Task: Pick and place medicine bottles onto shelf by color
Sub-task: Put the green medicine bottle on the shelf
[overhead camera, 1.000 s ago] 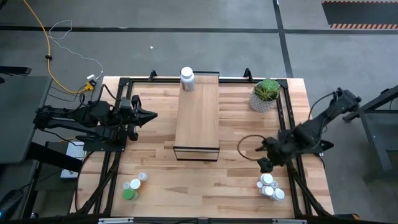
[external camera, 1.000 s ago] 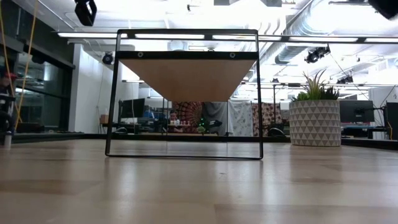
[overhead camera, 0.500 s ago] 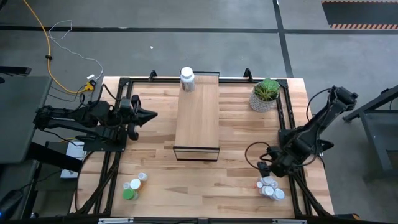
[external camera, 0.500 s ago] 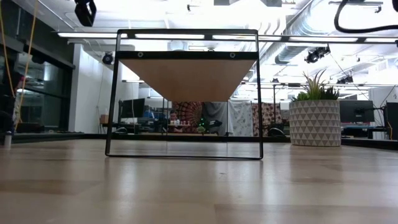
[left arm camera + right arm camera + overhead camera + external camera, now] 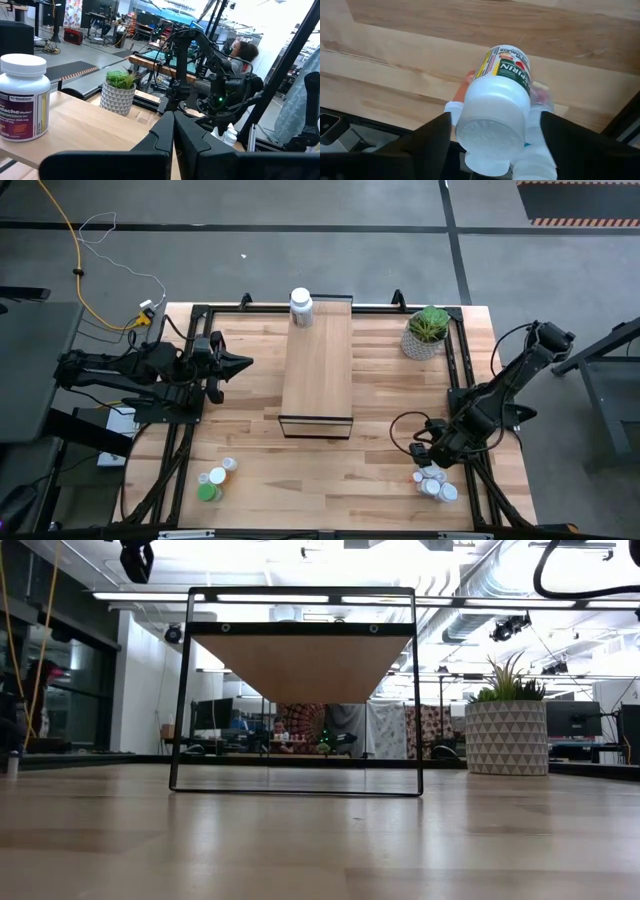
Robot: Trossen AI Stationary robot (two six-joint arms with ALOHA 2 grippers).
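In the high view the right pincer (image 5: 428, 460) sits low at the lower right of the frame, right over a cluster of white-capped medicine bottles (image 5: 434, 483) on the desk (image 5: 250, 440). Its wrist view shows the 2 fingers (image 5: 431, 136) spread apart on either side of a white aspirin bottle (image 5: 496, 107) – not yet pressed against it – with more bottles packed around it. The left pincer (image 5: 238, 363) hovers at centre left of the high view, fingers (image 5: 165, 135) pressed together, holding nothing. The shelf (image 5: 318, 360) runs down the middle; 1 large white bottle (image 5: 301, 306) stands at its top end. A second group – a green-capped bottle (image 5: 207, 493) and 3 white-capped ones (image 5: 224, 471) – sits at lower left. A potted plant (image 5: 427, 331) stands at upper right
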